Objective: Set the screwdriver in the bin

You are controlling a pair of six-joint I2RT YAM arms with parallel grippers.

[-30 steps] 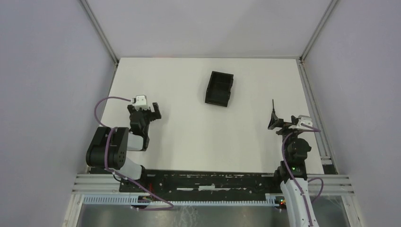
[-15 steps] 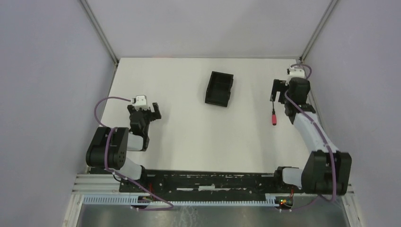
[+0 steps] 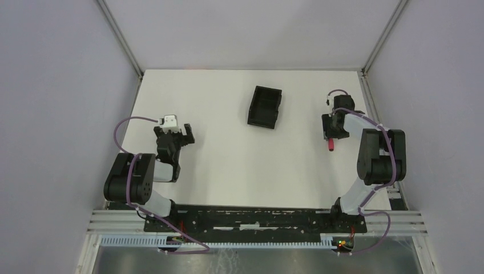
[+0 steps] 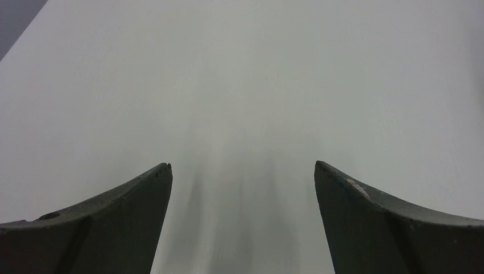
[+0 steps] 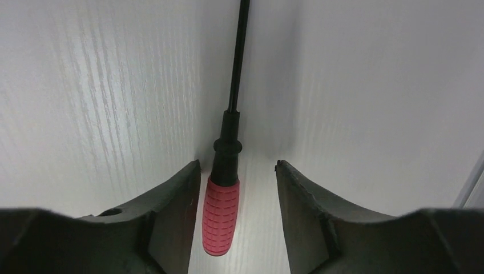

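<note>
The screwdriver lies flat on the white table, its red ribbed handle towards the camera and its thin dark shaft pointing away. My right gripper straddles the handle. The left finger is close against it, and a gap of bare table separates it from the right finger, so the jaws are open round it. From above, the right gripper sits low over the tool, with the red end of the screwdriver showing. The black bin stands empty at the table's middle back. My left gripper is open over bare table.
A metal frame rail runs along the table's right edge, close to the right arm. Grey walls enclose the table on three sides. The left gripper rests at the left, far from the bin.
The right arm has pulled back from the far right corner and come down over the screwdriver, and its jaws have narrowed round the handle. The left arm, bin and screwdriver have not moved.
</note>
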